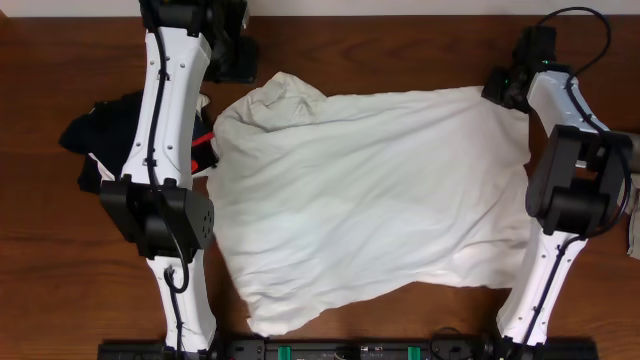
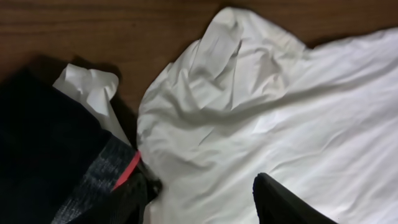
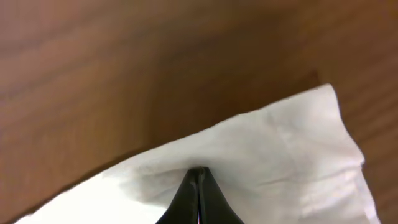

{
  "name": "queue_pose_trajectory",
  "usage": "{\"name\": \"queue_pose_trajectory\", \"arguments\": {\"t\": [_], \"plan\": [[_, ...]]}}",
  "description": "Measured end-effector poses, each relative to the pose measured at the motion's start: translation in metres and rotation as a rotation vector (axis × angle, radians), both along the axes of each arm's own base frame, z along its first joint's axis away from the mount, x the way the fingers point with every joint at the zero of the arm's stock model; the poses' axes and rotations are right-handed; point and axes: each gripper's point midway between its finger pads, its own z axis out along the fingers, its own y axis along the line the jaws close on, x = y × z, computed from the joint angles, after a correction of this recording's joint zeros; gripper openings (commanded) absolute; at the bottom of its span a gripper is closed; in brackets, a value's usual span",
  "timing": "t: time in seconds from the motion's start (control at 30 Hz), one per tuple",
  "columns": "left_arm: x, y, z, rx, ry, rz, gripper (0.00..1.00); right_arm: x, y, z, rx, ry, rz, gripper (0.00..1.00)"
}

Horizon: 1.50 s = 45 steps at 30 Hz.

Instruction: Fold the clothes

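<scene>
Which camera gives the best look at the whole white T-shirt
The overhead view: the white T-shirt lies spread across the table, most of its edges visible. The left wrist view shows only part of the shirt beside the black garments. The right wrist view shows one corner pinched in the right pincer.

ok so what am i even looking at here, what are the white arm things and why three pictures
Those are two robot arms at a wooden table, each ending in a two-finger gripper. The wide picture looks down from above; the other two come from cameras on each wrist. A white T-shirt lies spread on the table, with black garments beside its left end. In the right wrist view, the right gripper is shut, pinching the shirt's edge near a corner. The left gripper hovers open over the shirt and the black garments, holding nothing.
</scene>
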Motion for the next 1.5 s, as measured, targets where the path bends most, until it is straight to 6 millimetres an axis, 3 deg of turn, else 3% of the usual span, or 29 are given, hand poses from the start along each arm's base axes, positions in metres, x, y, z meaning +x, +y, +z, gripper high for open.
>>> {"name": "queue_pose_trajectory", "arguments": {"t": [0.23,0.27,0.33,0.37,0.57,0.7,0.97,1.03,1.1,1.17,1.27,1.47,1.5], "plan": [[-0.002,-0.021,0.000,-0.001,-0.006,-0.046,0.63,0.017,-0.043,0.004,0.038,-0.066,-0.057,0.02],[-0.002,-0.026,0.001,-0.002,-0.011,-0.057,0.63,0.018,-0.048,0.006,0.050,-0.074,-0.054,0.08],[-0.001,-0.037,0.002,-0.003,-0.024,-0.082,0.64,0.019,-0.050,0.008,0.088,-0.077,-0.027,0.38],[-0.001,-0.043,0.002,-0.004,-0.031,-0.094,0.64,0.020,-0.051,0.011,0.103,-0.081,-0.009,0.47],[0.011,-0.070,-0.008,-0.013,-0.084,-0.149,0.63,0.019,-0.029,0.045,0.265,-0.103,0.125,0.56],[0.023,-0.080,-0.029,-0.014,-0.106,-0.169,0.68,0.004,-0.009,0.091,0.353,-0.119,0.183,0.58],[0.051,-0.112,-0.110,-0.023,-0.085,-0.220,0.69,-0.041,0.021,0.241,0.323,-0.260,0.289,0.59],[0.057,-0.119,-0.136,-0.022,-0.076,-0.230,0.69,-0.053,0.031,0.267,0.310,-0.286,0.311,0.59],[0.058,-0.125,-0.153,-0.016,-0.063,-0.238,0.69,-0.063,0.039,0.276,0.315,-0.279,0.324,0.59],[0.060,-0.126,-0.167,-0.006,-0.057,-0.238,0.64,-0.070,0.046,0.274,0.330,-0.247,0.330,0.58],[0.067,-0.124,-0.180,0.003,-0.067,-0.228,0.48,-0.079,0.053,0.263,0.352,-0.190,0.334,0.56],[0.082,-0.121,-0.189,0.013,-0.110,-0.218,0.11,-0.083,0.061,0.257,0.350,-0.156,0.354,0.56],[0.085,-0.121,-0.189,0.012,-0.121,-0.212,0.09,-0.083,0.062,0.257,0.348,-0.154,0.358,0.56]]}}
